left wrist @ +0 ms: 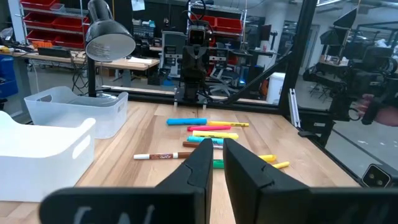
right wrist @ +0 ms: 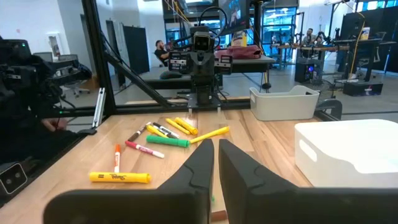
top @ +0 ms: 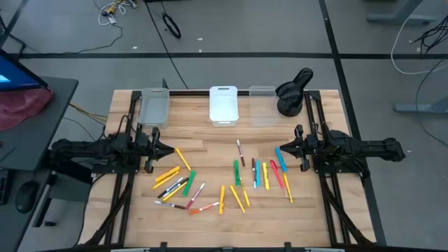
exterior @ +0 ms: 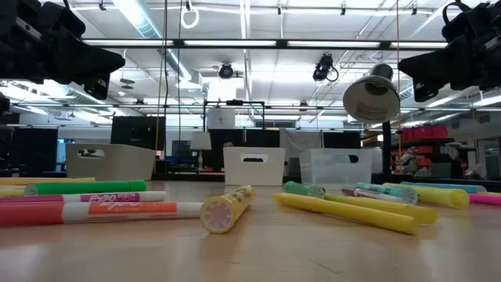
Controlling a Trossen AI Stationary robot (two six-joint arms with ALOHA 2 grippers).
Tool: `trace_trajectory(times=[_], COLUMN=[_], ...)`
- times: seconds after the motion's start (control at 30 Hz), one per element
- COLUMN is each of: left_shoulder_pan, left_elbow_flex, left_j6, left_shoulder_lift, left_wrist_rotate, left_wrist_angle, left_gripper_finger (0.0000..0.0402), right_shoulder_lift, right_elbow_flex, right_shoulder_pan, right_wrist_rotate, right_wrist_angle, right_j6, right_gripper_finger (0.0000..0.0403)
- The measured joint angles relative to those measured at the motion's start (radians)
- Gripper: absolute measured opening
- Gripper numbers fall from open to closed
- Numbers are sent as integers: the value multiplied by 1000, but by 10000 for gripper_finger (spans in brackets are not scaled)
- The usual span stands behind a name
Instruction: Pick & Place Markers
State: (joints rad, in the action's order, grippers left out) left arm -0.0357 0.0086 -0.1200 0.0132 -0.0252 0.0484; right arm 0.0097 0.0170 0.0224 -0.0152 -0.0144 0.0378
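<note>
Fingers of the left gripper (top: pixel 170 150) and right gripper (top: pixel 278 151) stand nearly closed, holding nothing, each raised above its own side of the table (top: pixel 210 227). Markers (top: pixel 185 183) lie scattered flat on the wood between the arms, well apart from the three bins (top: pixel 224 106) along the far edge.

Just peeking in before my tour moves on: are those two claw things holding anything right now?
Left gripper: shut, empty, above the table's left side.
Right gripper: shut, empty, above the right side.
</note>
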Motion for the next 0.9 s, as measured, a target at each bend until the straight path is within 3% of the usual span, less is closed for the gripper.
trace_trajectory(times=[0.1,0.2,0.37,0.57,0.73,0.9], left_shoulder_pan=[0,0,0,0,0,0], left_elbow_flex=[0,0,0,0,0,0], left_j6=[0,0,0,0,0,0], left_shoulder_lift=[0,0,0,0,0,0], left_wrist_rotate=[0,0,0,0,0,0], left_wrist_angle=[0,0,0,0,0,0], left_gripper_finger=[42,42,42,42,42,42], right_shoulder_lift=[3,21,112,337,574,729], right_elbow_flex=[0,0,1,1,6,40], right_shoulder_pan=[0,9,47,93,95,94], right_wrist_rotate=[14,-43,-91,-84,70,317], right_wrist_angle=[-57,-179,-491,-840,-1108,-1154], right_j6=[45,84,-39,-182,-192,-187], right_gripper_finger=[29,29,29,29,29,29])
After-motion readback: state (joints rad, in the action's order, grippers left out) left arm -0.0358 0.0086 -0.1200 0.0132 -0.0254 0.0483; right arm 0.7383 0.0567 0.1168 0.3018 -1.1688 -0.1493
